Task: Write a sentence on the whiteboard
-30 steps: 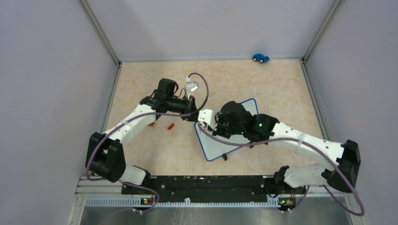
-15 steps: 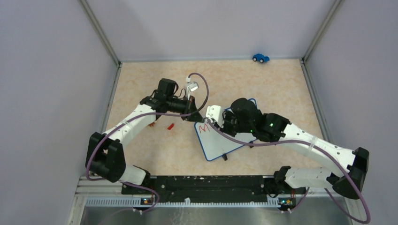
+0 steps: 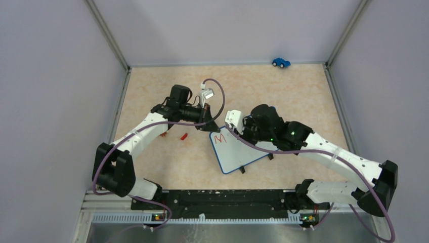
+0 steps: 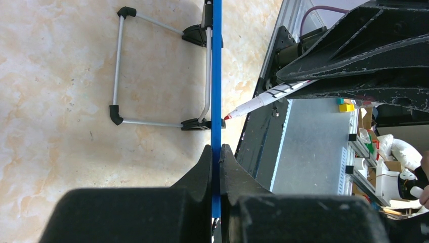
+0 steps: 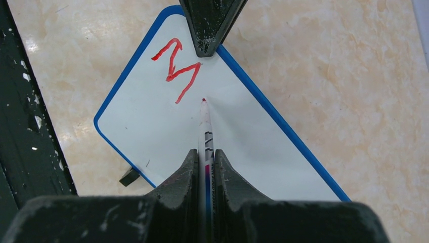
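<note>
The whiteboard (image 3: pixel 240 152) stands propped on the table, white with a blue rim and black clip feet. Of the sentence, only a red "M" (image 3: pixel 219 138) shows, near the board's top corner. My left gripper (image 3: pixel 209 126) is shut on the board's rim at that corner; the rim shows edge-on in the left wrist view (image 4: pixel 216 76) between my fingertips (image 4: pixel 216 152). My right gripper (image 5: pixel 206 157) is shut on a white marker (image 5: pixel 206 132). Its red tip sits just beside the "M" (image 5: pixel 177 68), at the board (image 5: pixel 152 136) surface or barely off it.
A red marker cap (image 3: pixel 184 136) lies on the table left of the board. A blue toy car (image 3: pixel 281 62) sits at the far wall. The board's wire stand (image 4: pixel 119 66) rests behind it. Grey walls enclose three sides; a black rail (image 3: pixel 222 200) runs along the near edge.
My right gripper has moved right along the board with the marker, uncovering a freshly drawn red "M". The left arm and the board have not moved.
</note>
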